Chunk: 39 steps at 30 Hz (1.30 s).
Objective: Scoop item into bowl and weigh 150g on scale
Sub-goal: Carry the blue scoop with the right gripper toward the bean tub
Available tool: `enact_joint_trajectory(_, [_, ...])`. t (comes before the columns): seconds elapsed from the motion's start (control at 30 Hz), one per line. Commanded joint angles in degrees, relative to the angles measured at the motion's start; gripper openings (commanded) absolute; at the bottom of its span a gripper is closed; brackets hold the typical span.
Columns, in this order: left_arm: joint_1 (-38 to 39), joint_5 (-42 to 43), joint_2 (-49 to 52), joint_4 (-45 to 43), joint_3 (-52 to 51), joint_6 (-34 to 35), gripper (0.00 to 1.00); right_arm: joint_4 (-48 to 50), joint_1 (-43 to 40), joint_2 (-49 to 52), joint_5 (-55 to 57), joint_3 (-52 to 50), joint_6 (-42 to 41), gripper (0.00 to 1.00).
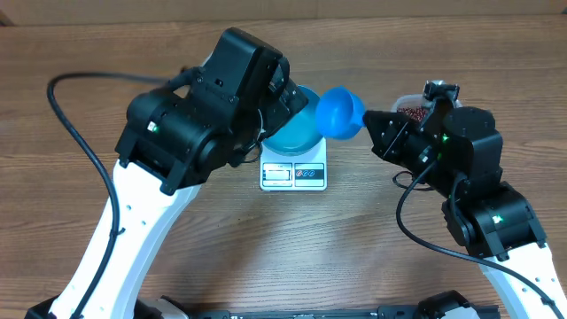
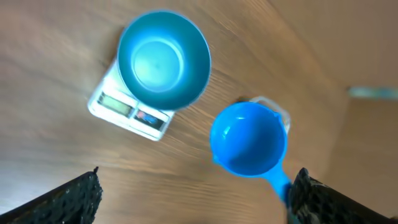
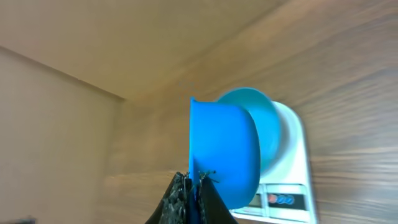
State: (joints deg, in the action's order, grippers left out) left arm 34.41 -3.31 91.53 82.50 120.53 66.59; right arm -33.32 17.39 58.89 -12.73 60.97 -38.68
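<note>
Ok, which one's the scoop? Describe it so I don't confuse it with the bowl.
Find the white scale mid-table, with the bowl sitting on it. The scoop is just right of that, pinched by the right gripper. It is smaller, deeper blue, has a handle, and rests on nothing.

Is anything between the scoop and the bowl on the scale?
Nothing lies between the scoop and the bowl. The left arm hangs above the bowl, covering its left side from overhead.
</note>
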Motion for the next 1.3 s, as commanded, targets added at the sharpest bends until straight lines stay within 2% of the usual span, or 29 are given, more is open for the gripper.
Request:
enact_joint_trajectory(0.0, [-0.3, -2.7, -0.2, 0.0, 0.5, -21.4, 0.99, -1.5, 0.1, -0.3, 3.5, 1.0, 5.9, 0.04])
enact_joint_trajectory(0.2, [-0.3, -3.3, 0.5, 0.2, 0.5, -39.3, 0.99, -5.8, 0.1, -0.3, 7.2, 1.0, 7.7, 0.04])
enact_joint_trajectory(0.33, [-0.3, -3.3, 1.7, 1.9, 0.5, -45.4, 1.0, -7.8, 0.1, -0.3, 8.9, 1.1, 7.7, 0.04])
enact_joint_trajectory(0.53, [-0.3, -3.3, 5.4, 5.2, 0.4, -46.1, 1.0, -14.3, 0.1, -0.3, 14.8, 5.2, 7.7, 0.04])
enact_joint_trajectory(0.87, [-0.3, -3.1, 11.3, 6.6, 0.4, -46.0, 1.0, -27.6, 0.1, -0.3, 25.3, 17.5, 9.6, 0.04])
enact_joint_trajectory(1.27, [-0.2, -1.1, 13.4, 5.5, 0.4, -47.4, 1.0, -31.5, 0.1, -0.2, 29.9, 18.3, 10.7, 0.04])
